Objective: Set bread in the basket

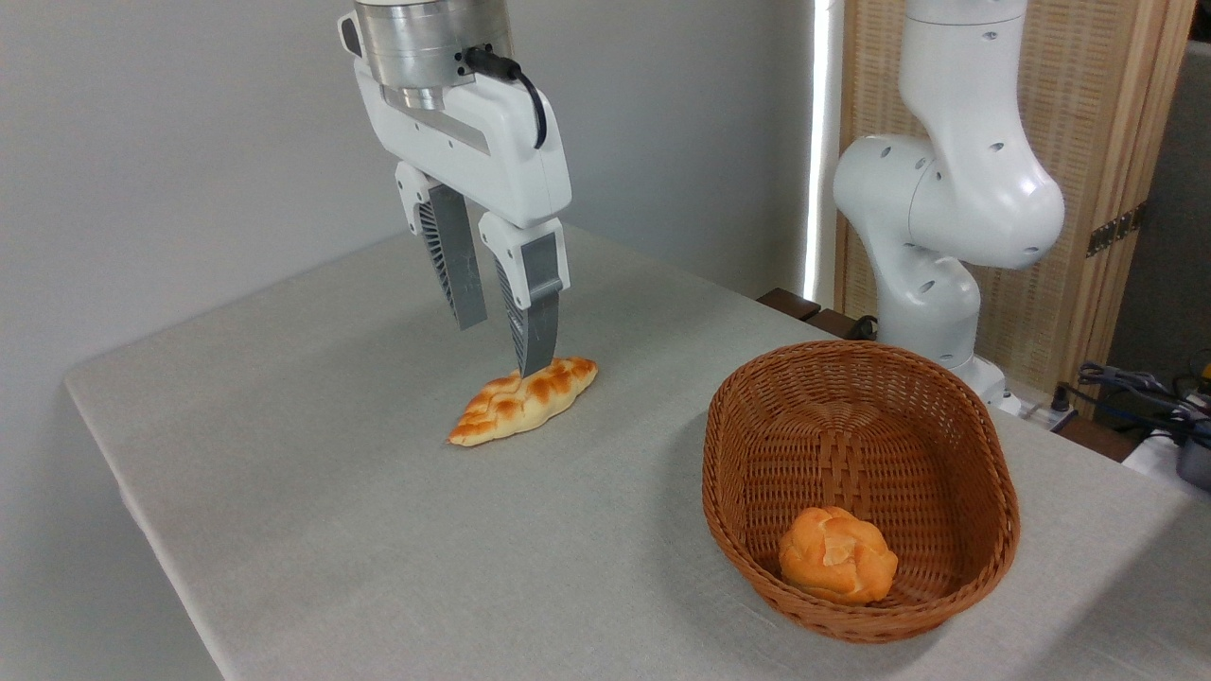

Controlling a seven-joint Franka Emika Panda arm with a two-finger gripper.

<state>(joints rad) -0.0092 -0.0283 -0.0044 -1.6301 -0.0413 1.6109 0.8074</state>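
The bread (837, 566), a small round orange-golden bun with a lumpy top, lies inside the basket (856, 452) near its front wall. That reddish-brown oval wicker basket stands on the right part of the table. My gripper (501, 350) hangs to the left of the basket, well away from the bun, pointing down. It is open and holds nothing. Its nearer fingertip (533, 364) overlaps the top of a braided loaf in the picture; I cannot tell if it touches.
A long braided loaf (523, 400) with toasted patches lies on the grey tablecloth (331, 492) under the gripper. The arm's white base (937, 218) rises behind the basket. Cables and clutter (1149, 397) sit at the far right, and the table edge runs along the left.
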